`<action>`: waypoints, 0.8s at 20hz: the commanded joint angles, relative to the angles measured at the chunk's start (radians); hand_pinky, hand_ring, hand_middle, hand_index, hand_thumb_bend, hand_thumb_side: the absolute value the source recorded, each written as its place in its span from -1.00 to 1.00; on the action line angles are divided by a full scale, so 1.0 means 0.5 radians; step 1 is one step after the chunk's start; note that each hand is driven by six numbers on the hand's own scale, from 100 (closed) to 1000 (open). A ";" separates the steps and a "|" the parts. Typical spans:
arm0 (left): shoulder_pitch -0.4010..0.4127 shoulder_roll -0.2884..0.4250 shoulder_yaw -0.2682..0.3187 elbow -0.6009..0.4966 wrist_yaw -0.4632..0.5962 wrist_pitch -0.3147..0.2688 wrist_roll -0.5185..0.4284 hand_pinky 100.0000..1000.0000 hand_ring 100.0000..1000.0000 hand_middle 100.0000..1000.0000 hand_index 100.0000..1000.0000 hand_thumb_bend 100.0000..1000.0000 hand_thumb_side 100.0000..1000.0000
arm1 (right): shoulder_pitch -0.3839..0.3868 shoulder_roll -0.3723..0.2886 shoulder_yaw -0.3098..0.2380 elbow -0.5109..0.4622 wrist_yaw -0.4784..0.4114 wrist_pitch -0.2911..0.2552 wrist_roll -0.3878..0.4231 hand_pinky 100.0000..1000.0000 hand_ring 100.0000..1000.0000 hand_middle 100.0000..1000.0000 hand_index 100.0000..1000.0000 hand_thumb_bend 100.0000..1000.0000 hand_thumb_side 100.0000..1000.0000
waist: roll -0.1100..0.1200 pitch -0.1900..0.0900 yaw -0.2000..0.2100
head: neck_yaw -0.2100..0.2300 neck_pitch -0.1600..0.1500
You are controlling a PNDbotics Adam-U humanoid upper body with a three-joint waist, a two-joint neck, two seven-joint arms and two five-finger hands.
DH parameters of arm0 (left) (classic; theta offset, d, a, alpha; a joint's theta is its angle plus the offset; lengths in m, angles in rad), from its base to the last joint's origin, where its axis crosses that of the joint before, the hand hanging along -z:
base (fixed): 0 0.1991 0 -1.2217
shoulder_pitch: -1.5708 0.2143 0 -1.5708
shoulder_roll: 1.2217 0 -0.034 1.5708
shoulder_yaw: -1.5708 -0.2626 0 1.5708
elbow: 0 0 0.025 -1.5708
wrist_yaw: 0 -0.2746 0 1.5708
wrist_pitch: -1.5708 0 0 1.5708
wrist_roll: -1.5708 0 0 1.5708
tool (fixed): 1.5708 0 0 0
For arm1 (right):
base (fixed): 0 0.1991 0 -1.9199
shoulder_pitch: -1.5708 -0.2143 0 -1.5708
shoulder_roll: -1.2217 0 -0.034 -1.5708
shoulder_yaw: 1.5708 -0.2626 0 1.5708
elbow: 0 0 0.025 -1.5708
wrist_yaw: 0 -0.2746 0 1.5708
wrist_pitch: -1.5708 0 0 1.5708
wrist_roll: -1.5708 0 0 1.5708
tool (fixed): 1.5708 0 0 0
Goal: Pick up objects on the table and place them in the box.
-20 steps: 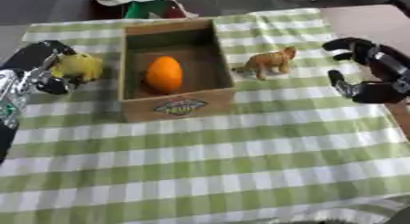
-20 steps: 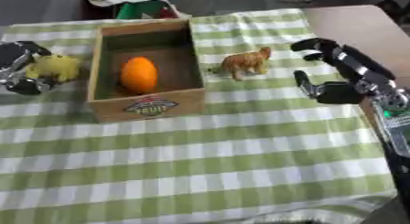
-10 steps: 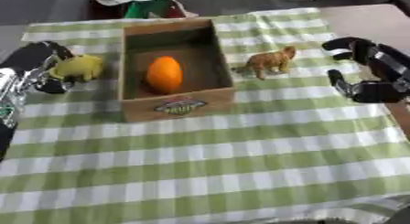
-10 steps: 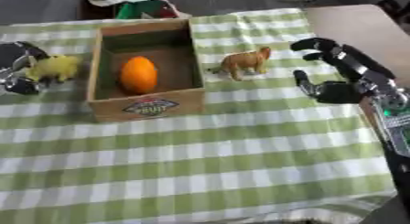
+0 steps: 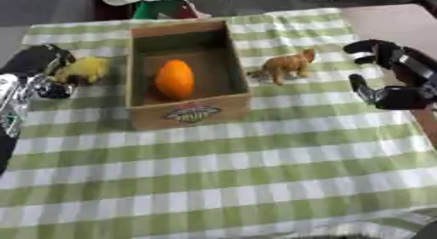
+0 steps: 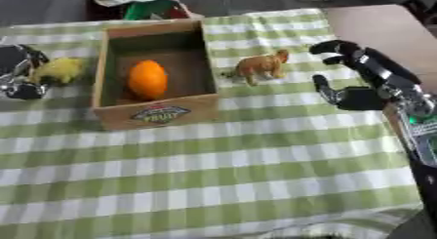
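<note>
an orange (image 5: 174, 79) is seen lying in the box (image 5: 189, 115), long axis running near to far. a brown animal (image 5: 288, 64) stands just right of the box, head to the far right. a yellow toy (image 5: 84, 69) is grasped by the left hand (image 5: 38, 69), fingers curled round it, left of the box. the right hand (image 6: 360, 79) is held released, fingers spread, apart from the animal, touching nothing.
</note>
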 commanded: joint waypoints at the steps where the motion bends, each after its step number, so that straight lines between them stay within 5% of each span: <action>1: -0.029 0.048 0.029 -0.120 0.087 0.046 0.094 0.18 -0.39 -0.52 -0.27 -1.00 -0.98 | -0.029 -0.049 -0.013 -0.013 -0.011 -0.003 -0.006 0.73 1.00 0.70 0.71 -1.00 -0.75 | -0.005 -0.038 -0.002 | -0.002 0.010; 7: -0.055 0.051 -0.021 -0.303 0.270 0.006 0.146 0.21 -0.39 -0.52 -0.28 -1.00 -0.99 | -0.028 -0.047 -0.011 -0.012 -0.013 -0.006 -0.006 0.73 1.00 0.70 0.71 -1.00 -0.75 | -0.009 -0.047 0.000 | -0.001 0.010; 16: -0.113 -0.036 -0.220 -0.607 0.538 -0.132 -0.050 0.24 -0.35 -0.48 -0.24 -1.00 -1.00 | -0.035 -0.033 0.002 -0.016 -0.020 -0.009 0.010 0.73 1.00 0.70 0.71 -1.00 -0.75 | -0.009 -0.050 -0.010 | 0.012 0.010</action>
